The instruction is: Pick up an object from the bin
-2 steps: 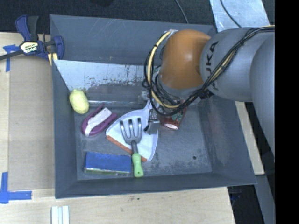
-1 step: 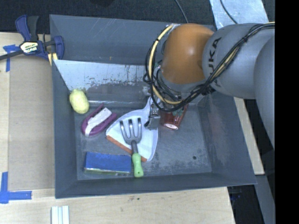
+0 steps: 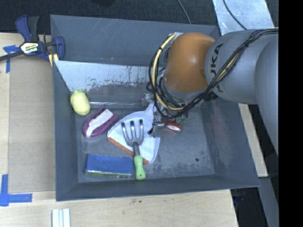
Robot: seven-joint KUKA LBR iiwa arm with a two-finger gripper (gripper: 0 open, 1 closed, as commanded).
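Camera view looks down into the grey bin (image 3: pixel 64 145), and I go from its left side to its right. At the far left a small yellow lemon (image 3: pixel 80 102) lies close to the left wall. Just beside it, a little lower, rests a purple and white oval thing (image 3: pixel 98 122). Near the front wall lies a flat blue block (image 3: pixel 108 164). Next comes a white flat piece (image 3: pixel 150 145) with an orange edge, in the middle of the bin floor. On top of it lies a grey fork (image 3: pixel 133 130) with a green handle, the prongs pointing to the back wall and the handle end touching the blue block. The gripper (image 3: pixel 156 123) is low over the right edge of the white flat piece, just beside the prongs. How far it is open, or whether it has hold of something, I cannot tell, because the orange cover (image 3: pixel 187 63) and the cables hide it from above. The grey arm (image 3: pixel 246 65) comes in from the right.
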